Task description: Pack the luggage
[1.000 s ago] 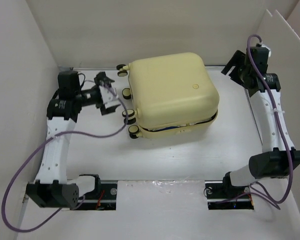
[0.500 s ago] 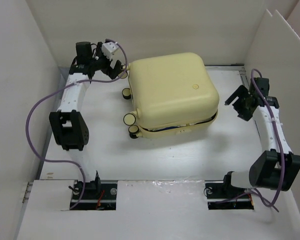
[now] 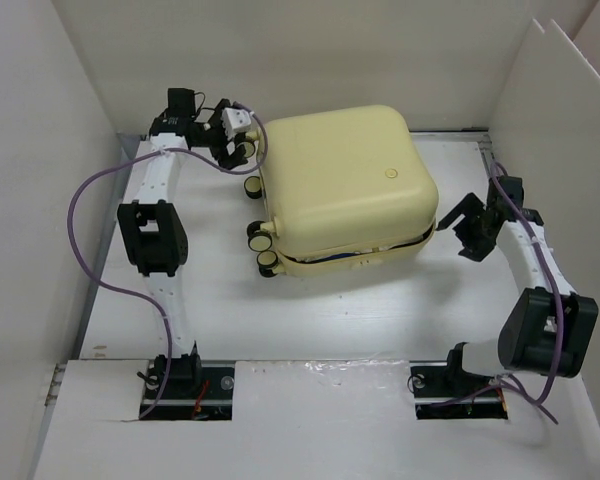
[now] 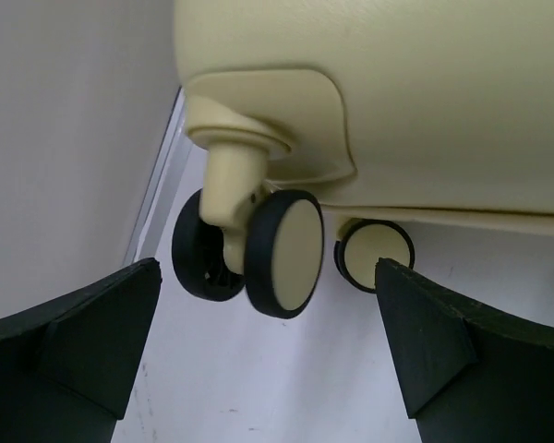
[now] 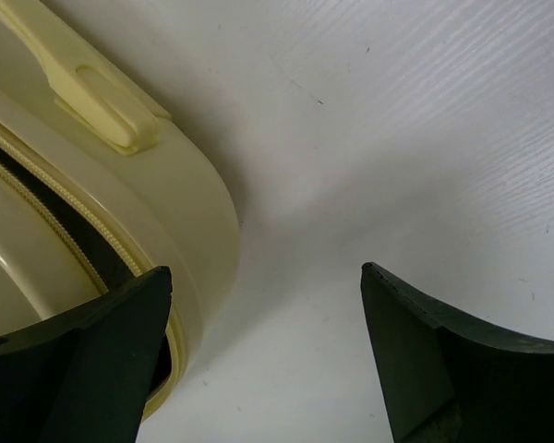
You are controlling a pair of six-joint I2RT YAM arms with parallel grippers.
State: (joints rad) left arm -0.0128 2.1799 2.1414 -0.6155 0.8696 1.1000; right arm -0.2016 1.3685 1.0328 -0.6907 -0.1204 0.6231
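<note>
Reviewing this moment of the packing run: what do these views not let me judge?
- Contents of the luggage: in the top view it is nearly shut, and only a dark slit with a bit of blue and white in it shows.
- Seam: in the right wrist view it runs behind a finger of the right gripper and off the left edge.
- Luggage body: the left wrist view's top edge cuts it off, so mostly wheels show.
- Contact between the left gripper and a wheel: too small in the top view.

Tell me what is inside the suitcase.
The suitcase lies nearly shut. Through the narrow gap along its near edge only dark lining and a bit of blue and white show; anything else inside is covered by the shell.
</note>
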